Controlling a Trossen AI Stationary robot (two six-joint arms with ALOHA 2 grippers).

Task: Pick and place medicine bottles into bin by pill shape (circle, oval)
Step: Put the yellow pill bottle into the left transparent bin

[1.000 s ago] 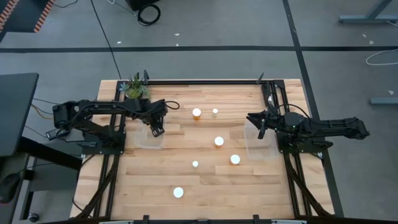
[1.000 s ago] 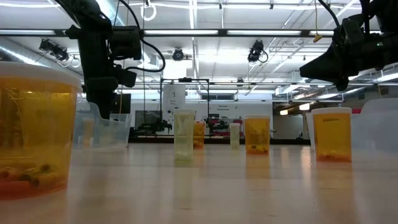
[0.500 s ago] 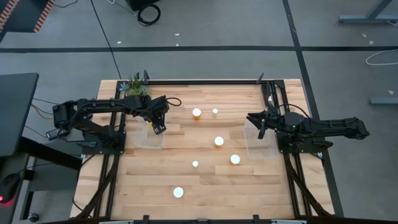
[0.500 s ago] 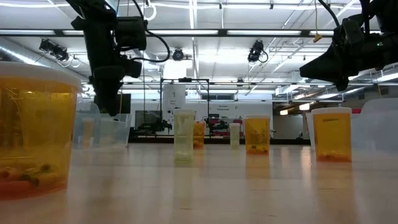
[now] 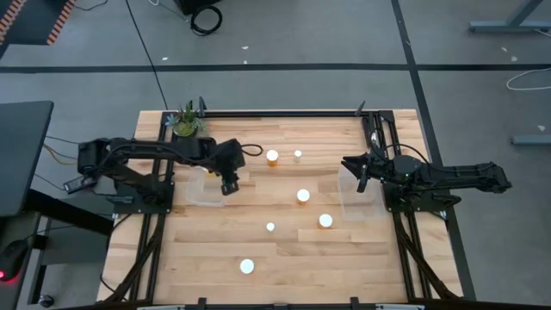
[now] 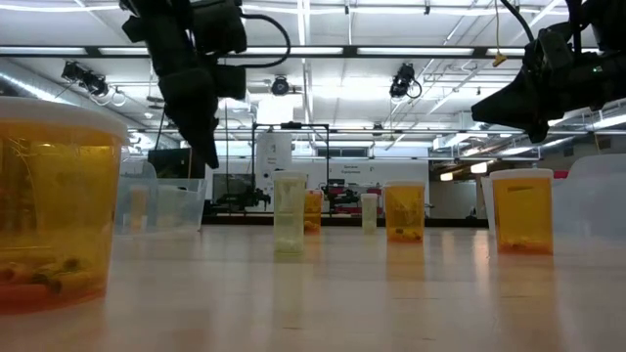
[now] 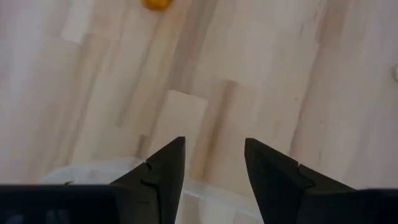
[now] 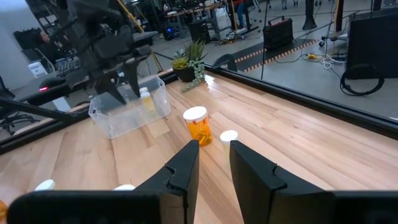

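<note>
Several amber bottles with white caps stand on the wooden table: two at the far middle [image 5: 272,157] [image 5: 298,155], one at the centre [image 5: 303,195], others nearer [image 5: 325,220] [image 5: 270,227] [image 5: 247,266]. My left gripper [image 5: 228,182] hangs open and empty above the right edge of the clear left bin [image 5: 200,189]; its fingers [image 7: 212,149] point down at bare wood. Two bottles stand inside that bin. My right gripper [image 5: 360,172] is open and empty above the clear right bin [image 5: 357,200].
A green potted plant [image 5: 186,120] stands at the far left corner. Black frame rails run along the table's far, left and right edges. In the low view a large bottle [image 6: 59,205] stands close at the near edge. Bare wood lies between the bins.
My left gripper has gone toward the table's right edge, from above the left bin's middle to above its right edge, nearer the bottles. My right arm has kept still.
</note>
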